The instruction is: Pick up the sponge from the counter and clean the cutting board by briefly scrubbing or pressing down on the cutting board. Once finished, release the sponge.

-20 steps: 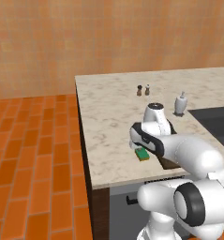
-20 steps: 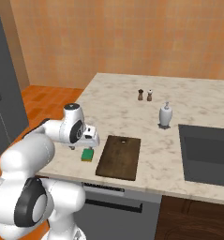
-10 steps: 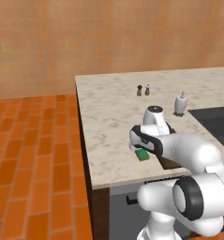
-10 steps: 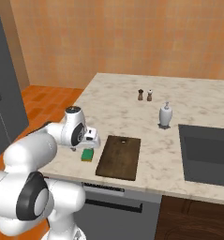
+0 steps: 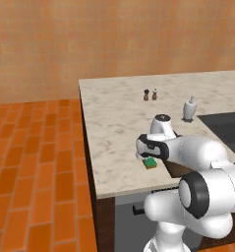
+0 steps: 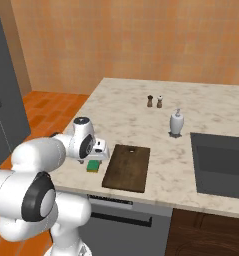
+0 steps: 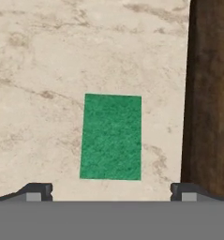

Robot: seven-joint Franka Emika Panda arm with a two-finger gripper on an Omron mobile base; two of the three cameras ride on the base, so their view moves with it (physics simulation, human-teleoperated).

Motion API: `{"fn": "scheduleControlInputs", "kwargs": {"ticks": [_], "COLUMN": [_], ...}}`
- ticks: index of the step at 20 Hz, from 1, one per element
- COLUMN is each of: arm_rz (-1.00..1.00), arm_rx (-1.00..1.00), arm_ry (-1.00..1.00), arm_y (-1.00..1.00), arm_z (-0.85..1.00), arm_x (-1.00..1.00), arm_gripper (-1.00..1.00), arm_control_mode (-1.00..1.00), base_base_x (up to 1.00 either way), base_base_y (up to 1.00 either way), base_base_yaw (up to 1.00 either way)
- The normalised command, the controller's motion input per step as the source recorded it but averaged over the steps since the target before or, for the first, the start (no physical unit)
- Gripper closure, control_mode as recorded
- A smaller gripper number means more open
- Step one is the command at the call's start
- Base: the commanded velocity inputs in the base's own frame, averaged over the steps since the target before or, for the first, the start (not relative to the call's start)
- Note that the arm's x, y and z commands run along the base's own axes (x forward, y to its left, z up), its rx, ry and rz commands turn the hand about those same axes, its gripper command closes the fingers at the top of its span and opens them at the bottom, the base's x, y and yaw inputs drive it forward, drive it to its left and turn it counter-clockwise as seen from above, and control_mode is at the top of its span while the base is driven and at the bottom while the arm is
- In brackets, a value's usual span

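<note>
The sponge (image 7: 111,136) lies flat on the counter (image 7: 48,61), its green top facing the hand view. It also shows as a small green and yellow block, the sponge (image 5: 151,163) (image 6: 93,165), near the counter's front edge. My gripper (image 7: 111,190) hangs right above it, open, one fingertip on each side and wider apart than the sponge. The hand (image 5: 151,147) (image 6: 96,148) covers part of the sponge in both base views. The dark wooden cutting board (image 6: 127,167) (image 7: 209,93) lies just right of the sponge, apart from it.
A white soap bottle (image 6: 176,123) (image 5: 189,109) stands behind the board, near the dark sink (image 6: 221,162). Two small shakers (image 6: 154,101) (image 5: 150,94) stand farther back. The counter's front edge (image 6: 116,192) runs close below the sponge.
The hand has come down a little toward the sponge. The sponge and the board have not moved.
</note>
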Motion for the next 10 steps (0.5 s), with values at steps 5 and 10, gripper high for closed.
{"fn": "scheduleControlInputs", "kwargs": {"ticks": [5, 10], "arm_rz": [0.00, 0.00], "arm_rx": [0.00, 0.00], "arm_ry": [0.00, 0.00], "arm_y": [0.00, 0.00], "arm_z": [-0.19, -0.22], "arm_x": [0.02, 0.19], "arm_gripper": [-1.00, -1.00], "arm_control_mode": [-1.00, -1.00], "base_base_x": [0.00, 0.00], "base_base_y": [0.00, 0.00], "base_base_yaw": [0.00, 0.00]}}
